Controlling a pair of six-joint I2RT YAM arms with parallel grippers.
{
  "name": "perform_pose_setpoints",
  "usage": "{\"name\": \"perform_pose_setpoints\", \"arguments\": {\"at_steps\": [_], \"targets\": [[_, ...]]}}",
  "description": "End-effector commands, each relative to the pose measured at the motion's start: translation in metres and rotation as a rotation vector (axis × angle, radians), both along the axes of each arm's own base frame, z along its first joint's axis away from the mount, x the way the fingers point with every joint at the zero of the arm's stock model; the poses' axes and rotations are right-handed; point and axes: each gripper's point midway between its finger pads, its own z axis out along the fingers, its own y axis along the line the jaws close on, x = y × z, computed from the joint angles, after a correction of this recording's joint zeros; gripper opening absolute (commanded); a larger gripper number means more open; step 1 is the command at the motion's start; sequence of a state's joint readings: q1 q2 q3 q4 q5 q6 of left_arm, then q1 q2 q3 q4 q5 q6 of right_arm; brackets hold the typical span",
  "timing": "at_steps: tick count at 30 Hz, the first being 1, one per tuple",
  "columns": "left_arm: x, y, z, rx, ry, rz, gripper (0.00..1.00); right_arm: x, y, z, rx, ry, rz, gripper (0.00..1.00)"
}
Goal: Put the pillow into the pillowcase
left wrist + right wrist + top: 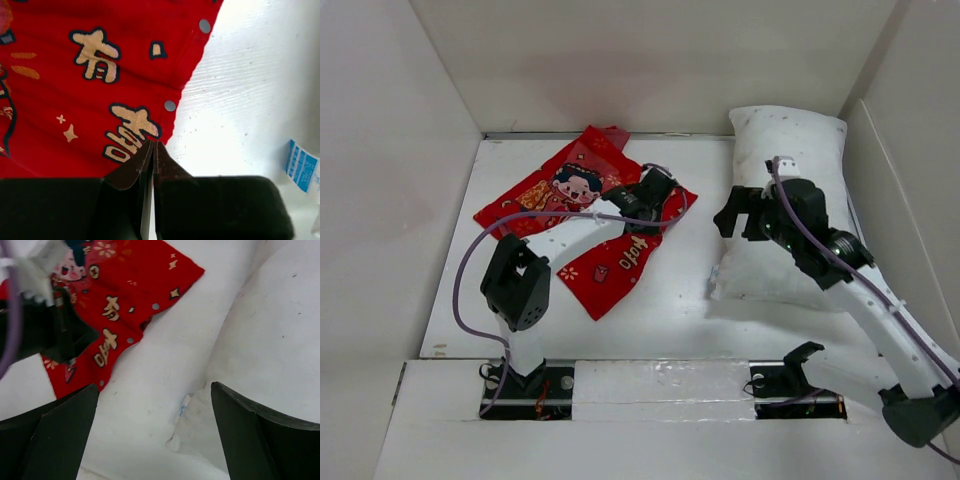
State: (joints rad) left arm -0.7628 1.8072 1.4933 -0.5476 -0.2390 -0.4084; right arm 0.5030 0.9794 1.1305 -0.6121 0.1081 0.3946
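The red pillowcase (610, 265) lies flat on the left half of the table, its cartoon print and gold characters facing up. My left gripper (648, 222) is shut in the air above the hem at its right edge. In the left wrist view the fingertips (152, 143) are closed on nothing above that hem of the pillowcase (75, 100), beside a metal snap (170, 105). The white pillow (790, 140) lies on the right. My right gripper (725, 222) hovers open above the pillow's left edge. In the right wrist view the wide-apart jaws of the right gripper (154, 386) frame the pillow (280, 340) and bare table, with the pillowcase (135, 280) beyond.
White walls close in the table at the back and on both sides. A small blue-printed label (185, 405) sticks out at the pillow's near left corner. A strip of bare table (680, 270) separates pillowcase and pillow. The left arm's purple cable (470, 260) loops out to the left.
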Motion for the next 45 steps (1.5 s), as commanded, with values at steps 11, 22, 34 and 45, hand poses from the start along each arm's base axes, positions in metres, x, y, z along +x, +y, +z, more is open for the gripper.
{"name": "perform_pose_setpoints", "arguments": {"at_steps": [11, 22, 34, 45], "targets": [[-0.011, 0.017, 0.001, -0.027, 0.059, -0.012, 0.45, 0.091, -0.041, 0.022, 0.095, -0.027, -0.211, 0.99], [-0.041, 0.008, -0.044, 0.088, 0.099, -0.035, 0.57, 0.089, -0.034, 0.005, 0.103, 0.008, -0.144, 0.99], [-0.023, 0.017, -0.07, 0.214, 0.094, 0.044, 0.53, 0.09, -0.03, -0.001, 0.101, 0.018, -0.122, 0.99], [-0.019, 0.015, -0.056, 0.198, 0.066, 0.05, 0.13, 0.094, -0.026, -0.009, 0.103, 0.039, -0.107, 0.99]]}}
